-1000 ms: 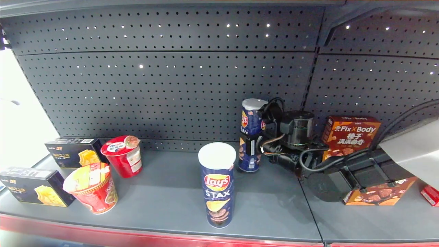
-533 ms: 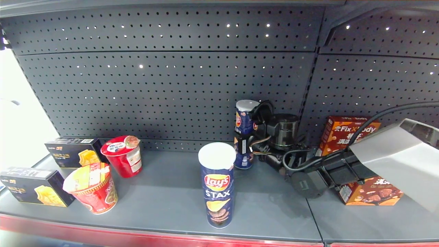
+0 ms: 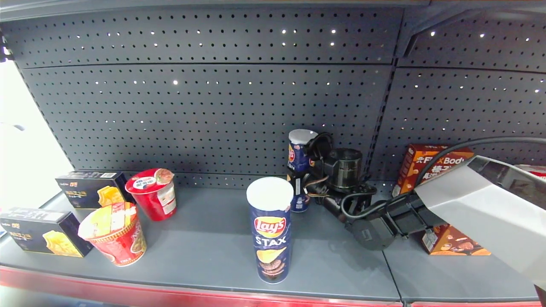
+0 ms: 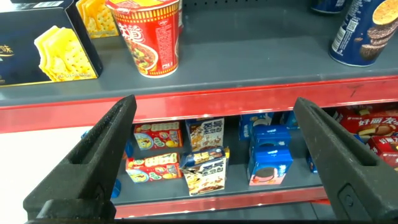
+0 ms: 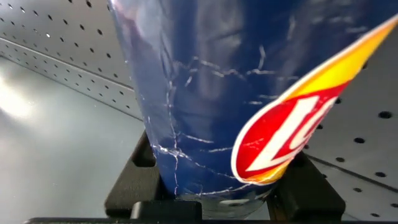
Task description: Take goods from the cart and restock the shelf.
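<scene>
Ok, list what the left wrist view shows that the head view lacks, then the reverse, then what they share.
Left wrist adds: the open left gripper and snack boxes on the lower shelf. Head adds: the right gripper shut on the rear can, the red cup, the orange boxes. Both: the noodle cup, the front cracker box, the front can.

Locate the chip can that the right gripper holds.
In the head view the held chip can is upright in the right gripper, close to the pegboard back panel, behind and just right of the front chip can.
</scene>
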